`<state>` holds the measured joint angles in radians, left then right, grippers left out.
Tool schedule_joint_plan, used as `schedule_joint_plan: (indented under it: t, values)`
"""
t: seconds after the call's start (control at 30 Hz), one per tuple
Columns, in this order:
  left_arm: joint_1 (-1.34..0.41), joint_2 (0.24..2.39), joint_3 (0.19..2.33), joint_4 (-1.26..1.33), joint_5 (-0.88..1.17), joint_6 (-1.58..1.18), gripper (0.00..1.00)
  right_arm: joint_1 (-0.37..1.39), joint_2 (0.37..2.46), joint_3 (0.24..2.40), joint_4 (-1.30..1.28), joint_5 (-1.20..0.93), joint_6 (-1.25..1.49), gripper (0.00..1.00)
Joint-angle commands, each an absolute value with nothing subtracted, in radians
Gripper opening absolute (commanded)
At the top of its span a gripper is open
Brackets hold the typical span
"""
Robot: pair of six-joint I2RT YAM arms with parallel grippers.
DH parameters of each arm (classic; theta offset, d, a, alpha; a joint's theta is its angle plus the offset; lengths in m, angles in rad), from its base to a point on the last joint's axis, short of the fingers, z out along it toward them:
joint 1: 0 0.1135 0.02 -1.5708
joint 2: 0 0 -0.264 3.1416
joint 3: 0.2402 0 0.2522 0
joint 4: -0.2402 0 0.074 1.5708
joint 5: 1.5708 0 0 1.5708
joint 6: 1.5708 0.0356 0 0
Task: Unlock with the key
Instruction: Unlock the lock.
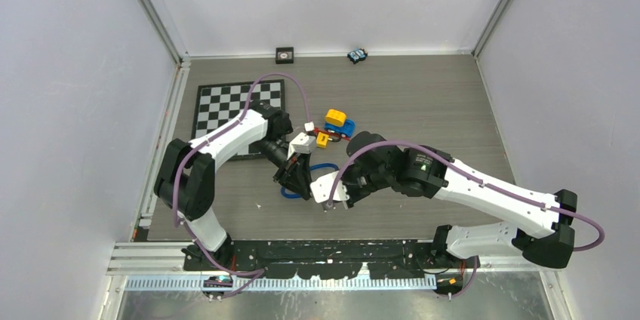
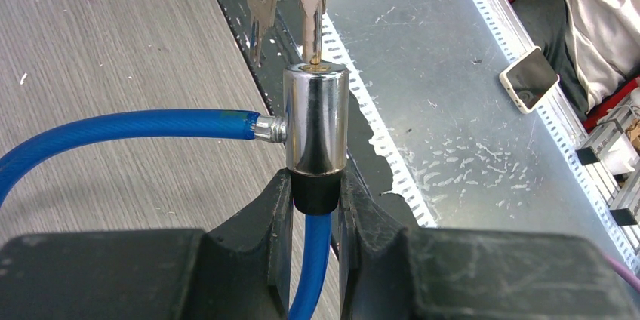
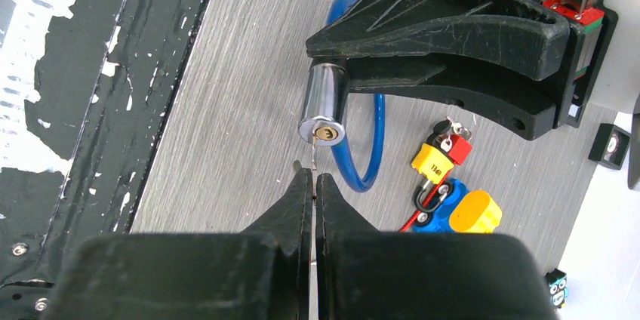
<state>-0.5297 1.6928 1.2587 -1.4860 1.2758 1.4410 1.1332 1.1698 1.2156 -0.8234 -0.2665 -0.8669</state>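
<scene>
My left tool [image 2: 315,203] pinches the lock cylinder [image 2: 315,127] by its base, keyway [image 3: 324,133] facing my right tool [image 3: 313,181], which is pressed onto the key [image 2: 309,26]. The blade lies along the cylinder's long axis, tip at the keyway.

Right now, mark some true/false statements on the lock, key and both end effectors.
The left end effector clamps the lock cylinder at its black collar. True.
The key is fully seated in the keyhole. False: most of its blade shows outside.
The right end effector is shut on the key. True.
The cable is red. False: it is blue.
The chessboard lies on the right arm's side. False: it is on the left.
</scene>
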Motion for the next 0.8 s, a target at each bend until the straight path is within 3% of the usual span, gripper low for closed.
schedule_joint_plan:
  t: [0.0, 0.77]
  values:
    - [-0.523, 1.688, 1.267, -1.519, 1.312, 1.440, 0.00, 1.148, 1.182, 1.264, -0.789, -0.245, -0.882, 0.01]
    - [-0.523, 1.686, 1.255, -1.525, 1.304, 1.450, 0.00, 1.150, 1.170, 1.278, -0.792, -0.222, -0.878, 0.00]
